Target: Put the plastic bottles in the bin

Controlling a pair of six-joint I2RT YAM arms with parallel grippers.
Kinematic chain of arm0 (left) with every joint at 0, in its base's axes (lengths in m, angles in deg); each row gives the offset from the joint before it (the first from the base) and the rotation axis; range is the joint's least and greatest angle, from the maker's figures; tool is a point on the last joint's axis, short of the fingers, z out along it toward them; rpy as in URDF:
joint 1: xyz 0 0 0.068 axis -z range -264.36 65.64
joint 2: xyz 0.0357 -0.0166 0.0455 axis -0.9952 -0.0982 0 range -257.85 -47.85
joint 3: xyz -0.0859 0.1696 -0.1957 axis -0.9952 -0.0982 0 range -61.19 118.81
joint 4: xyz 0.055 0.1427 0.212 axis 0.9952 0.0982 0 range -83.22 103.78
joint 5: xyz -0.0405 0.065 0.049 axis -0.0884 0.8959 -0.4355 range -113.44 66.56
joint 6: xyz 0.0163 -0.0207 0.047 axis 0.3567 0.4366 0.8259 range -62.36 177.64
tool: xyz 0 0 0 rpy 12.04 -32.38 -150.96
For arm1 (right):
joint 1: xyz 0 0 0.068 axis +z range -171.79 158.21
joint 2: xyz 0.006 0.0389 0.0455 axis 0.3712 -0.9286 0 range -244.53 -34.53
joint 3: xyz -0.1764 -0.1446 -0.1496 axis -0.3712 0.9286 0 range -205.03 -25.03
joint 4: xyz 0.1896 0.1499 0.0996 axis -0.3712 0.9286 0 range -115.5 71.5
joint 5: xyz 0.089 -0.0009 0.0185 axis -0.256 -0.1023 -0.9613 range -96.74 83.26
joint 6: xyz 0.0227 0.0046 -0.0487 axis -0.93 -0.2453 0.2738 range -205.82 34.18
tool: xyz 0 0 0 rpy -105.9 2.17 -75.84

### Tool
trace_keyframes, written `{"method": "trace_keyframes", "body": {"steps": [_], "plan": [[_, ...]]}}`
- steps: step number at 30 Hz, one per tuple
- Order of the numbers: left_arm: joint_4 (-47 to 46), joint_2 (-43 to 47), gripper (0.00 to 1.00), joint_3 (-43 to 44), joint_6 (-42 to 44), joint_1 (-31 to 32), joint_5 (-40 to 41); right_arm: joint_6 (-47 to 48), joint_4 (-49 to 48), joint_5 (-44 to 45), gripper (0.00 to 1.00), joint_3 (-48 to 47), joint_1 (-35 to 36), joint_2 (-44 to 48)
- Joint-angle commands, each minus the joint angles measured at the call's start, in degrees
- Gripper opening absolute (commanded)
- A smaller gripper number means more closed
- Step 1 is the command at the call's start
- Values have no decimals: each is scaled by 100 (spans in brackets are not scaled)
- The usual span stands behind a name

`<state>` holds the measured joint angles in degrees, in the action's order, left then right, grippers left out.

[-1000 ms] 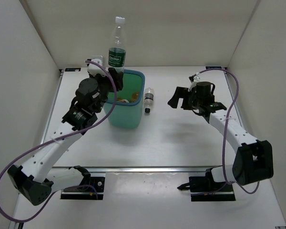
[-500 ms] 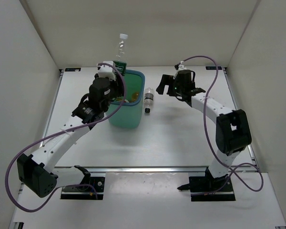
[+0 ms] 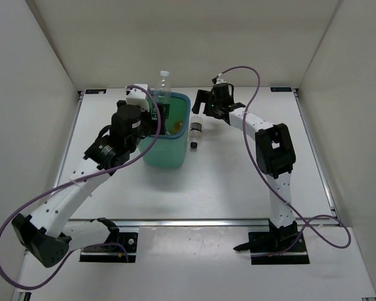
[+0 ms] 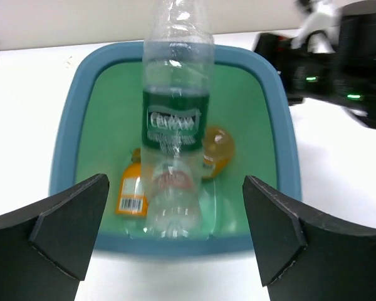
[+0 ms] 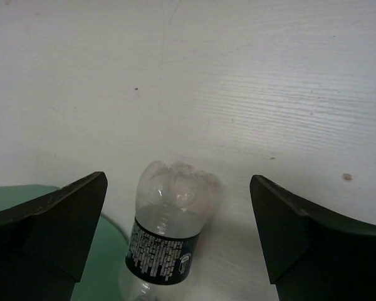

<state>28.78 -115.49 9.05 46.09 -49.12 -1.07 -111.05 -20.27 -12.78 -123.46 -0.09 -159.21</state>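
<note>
left tool [image 4: 175, 180]: released, spread wide | green-label bottle [image 4: 175, 119]: upright between its fingers, touching neither, lower end inside the bin [image 4: 69, 138] just ahead | right tool [image 5: 178, 177]: spread wide, gripping nothing | dark-label bottle [image 5: 169, 232]: lying on the counter [image 5: 269, 94] just ahead, between its fingers, beside the bin

- Left arm [image 3: 69, 194] and right arm [image 3: 281, 195]: white tubular links joined by chunky black joint housings.
- A thin purple cable [image 3: 259, 80] runs in loose loops along each arm.
- Flat black base plates [image 3: 113, 246].
- Left gripper [image 4: 172, 229] and right gripper [image 5: 175, 232]: matte black, wedge-shaped fingers [image 4: 69, 226].
</note>
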Motion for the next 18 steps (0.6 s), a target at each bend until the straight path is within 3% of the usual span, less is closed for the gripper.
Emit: {"method": "trace_keyframes", "body": {"steps": [1, 10, 14, 17, 18], "plan": [[594, 785, 99, 175, -162, 79, -66, 63, 373, 314, 95, -431, 204, -240], [1834, 2052, 99, -370, -629, -246, 232, -8, 584, 587, 89, -317, 546, -697], [2045, 2456, 98, -555, -787, -404, 232, -43, 733, 1070, 72, -273, 669, -777], [2185, 2580, 98, -573, -857, -448, 338, -113, 943, 1132, 53, -290, 626, -733], [2168, 2641, 99, -546, -858, -466, 347, -87, 970, 1201, 40, -247, 600, -620]]}}
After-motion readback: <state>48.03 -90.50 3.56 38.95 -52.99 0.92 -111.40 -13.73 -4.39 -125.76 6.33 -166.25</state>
